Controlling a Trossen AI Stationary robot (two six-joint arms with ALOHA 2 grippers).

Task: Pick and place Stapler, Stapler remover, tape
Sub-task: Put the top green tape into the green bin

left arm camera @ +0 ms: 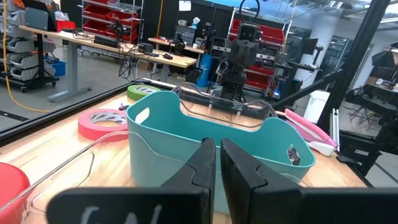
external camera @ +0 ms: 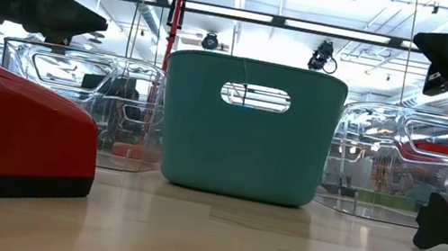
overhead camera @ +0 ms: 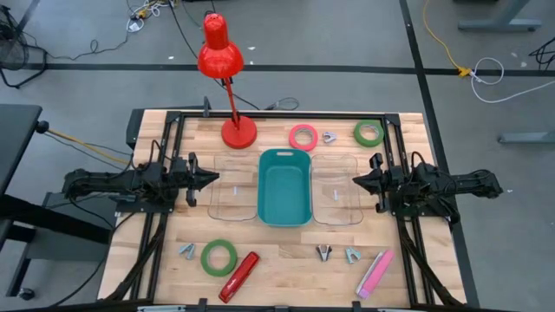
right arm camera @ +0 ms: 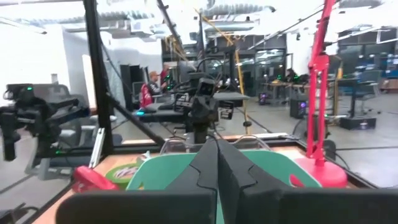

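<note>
I have both arms level above the table, facing each other across the teal bin (overhead camera: 284,185), and nothing is picked yet. My left gripper (overhead camera: 211,179) has its fingers pinched nearly together on nothing, its tips just over the near edge of the clear tray (overhead camera: 232,189) on its side; my right gripper (overhead camera: 356,182) is clamped fully closed and empty, tips at the edge of the other clear tray (overhead camera: 337,189). The red stapler (overhead camera: 239,276) lies well off to the side of the left gripper, toward the front edge of the table, just beside a green tape roll (overhead camera: 218,257). I judge it rigid and fairly heavy with a smooth shell, so I would take it across its narrow body near the middle, not by the springy top arm. A staple remover (overhead camera: 187,251) sits beside that roll: small, light, hard, and prone to skating, so I would pinch across its jaws' hinge. The pink stapler (overhead camera: 375,273) lies likewise off to the side of the right gripper, with two more removers (overhead camera: 323,252) (overhead camera: 352,256) near it. The pink tape (overhead camera: 303,136) and another green roll (overhead camera: 368,132) lie on the opposite side, the pink one by the red lamp (overhead camera: 227,76) and the green one toward the right corner; rolls are light and stiff, best gripped through the rim.
</note>
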